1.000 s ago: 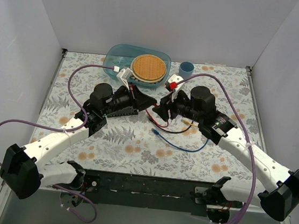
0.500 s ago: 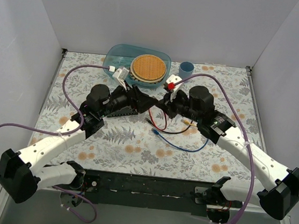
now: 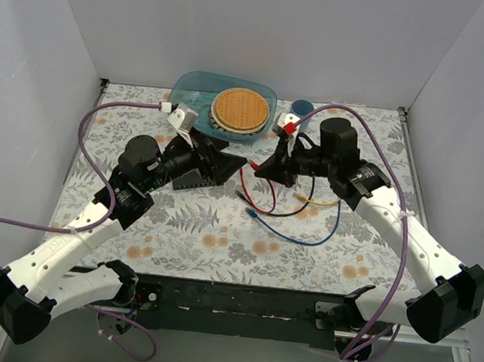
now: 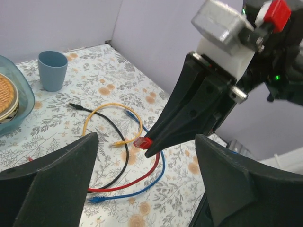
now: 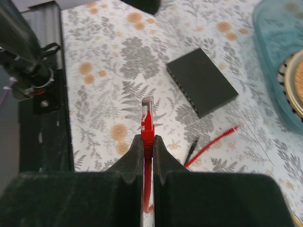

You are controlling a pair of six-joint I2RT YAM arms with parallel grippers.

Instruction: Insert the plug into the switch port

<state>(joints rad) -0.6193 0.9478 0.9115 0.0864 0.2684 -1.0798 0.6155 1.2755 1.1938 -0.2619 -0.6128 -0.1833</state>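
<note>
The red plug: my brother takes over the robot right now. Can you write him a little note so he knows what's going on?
The left gripper: jaws wide open, holding nothing.
The right gripper: jaws shut on the red plug at its back end, with the clear tip sticking out, held up off the table.
The switch: lying flat on the table, nothing holding it, well apart from the plug.
Done: plug picked up.
Left: line the tip up with a socket and push it in. The left gripper may need to steady the switch.
</note>
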